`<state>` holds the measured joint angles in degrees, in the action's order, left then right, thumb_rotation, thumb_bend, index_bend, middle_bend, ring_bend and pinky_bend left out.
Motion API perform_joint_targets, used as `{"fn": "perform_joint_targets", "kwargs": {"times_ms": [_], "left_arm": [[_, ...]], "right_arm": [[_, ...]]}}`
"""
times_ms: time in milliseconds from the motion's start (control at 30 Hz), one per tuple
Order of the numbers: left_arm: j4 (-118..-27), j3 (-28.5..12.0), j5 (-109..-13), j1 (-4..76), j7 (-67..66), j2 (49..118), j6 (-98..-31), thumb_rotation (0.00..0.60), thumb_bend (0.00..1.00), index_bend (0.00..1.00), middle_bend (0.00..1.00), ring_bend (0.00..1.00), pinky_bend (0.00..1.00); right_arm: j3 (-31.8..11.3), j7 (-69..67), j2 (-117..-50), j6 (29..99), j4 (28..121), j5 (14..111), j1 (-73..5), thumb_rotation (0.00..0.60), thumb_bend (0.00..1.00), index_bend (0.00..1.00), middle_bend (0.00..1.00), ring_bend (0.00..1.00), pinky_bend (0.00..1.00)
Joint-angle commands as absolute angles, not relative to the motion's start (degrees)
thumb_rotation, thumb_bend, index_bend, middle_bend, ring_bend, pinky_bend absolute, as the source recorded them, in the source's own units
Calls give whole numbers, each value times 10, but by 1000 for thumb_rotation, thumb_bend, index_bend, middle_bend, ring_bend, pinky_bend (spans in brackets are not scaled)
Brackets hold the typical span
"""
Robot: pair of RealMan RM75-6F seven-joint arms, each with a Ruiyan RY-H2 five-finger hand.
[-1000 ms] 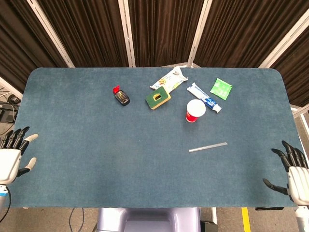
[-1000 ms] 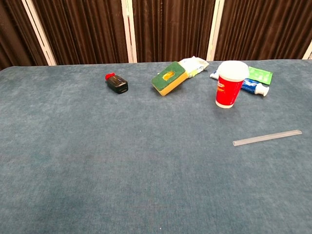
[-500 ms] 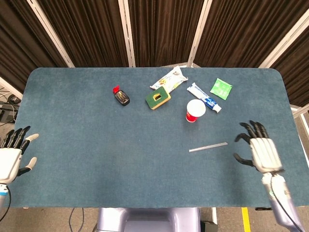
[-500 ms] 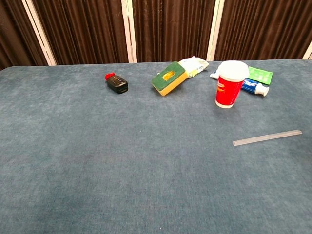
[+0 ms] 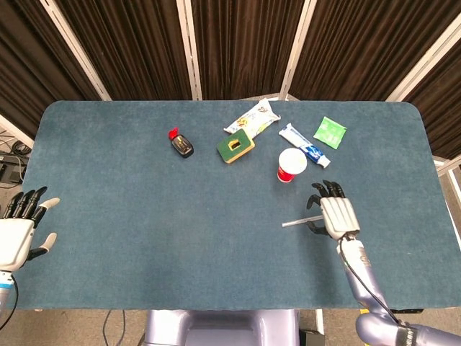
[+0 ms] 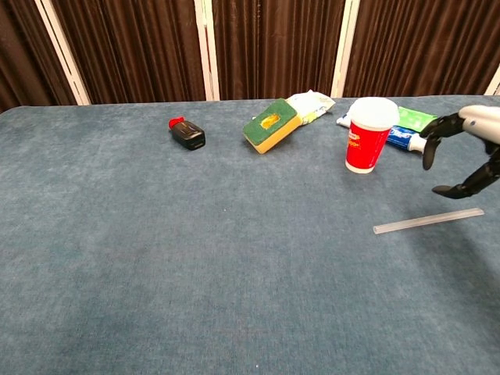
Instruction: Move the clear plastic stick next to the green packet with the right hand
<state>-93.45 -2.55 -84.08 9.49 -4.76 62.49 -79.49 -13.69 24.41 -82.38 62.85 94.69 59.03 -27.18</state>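
Blue table (image 5: 144,216); right hand (image 5: 337,215) spread above clear plastic stick (image 6: 428,221).

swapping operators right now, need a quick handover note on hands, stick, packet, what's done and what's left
Right hand: open, above the far end of the stick, holding nothing.
Left hand: open, idle at the near left table edge.
Stick: flat on the table, in front of the red cup.
Green packet: far right, beside the toothpaste.
Done: nothing moved yet.
Left: grasp the stick, carry it past the cup, set it next to the packet.
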Motion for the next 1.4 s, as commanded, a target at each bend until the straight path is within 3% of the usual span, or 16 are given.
{"fn": "perform_joint_targets", "kwargs": {"times_ms": [33, 1400], "left_arm": [[-937, -27, -838, 96, -50, 624, -792, 600, 385, 201, 0, 0, 0], [-945, -30, -824, 100, -60, 625, -789, 600, 384, 209, 0, 0, 0]], "right_arm": [[-135, 244, -851, 620, 913, 573, -286, 600, 283, 464, 140, 0, 0], [-118, 174, -950, 594, 756, 544, -295, 600, 290, 509, 140, 0, 0]]}}
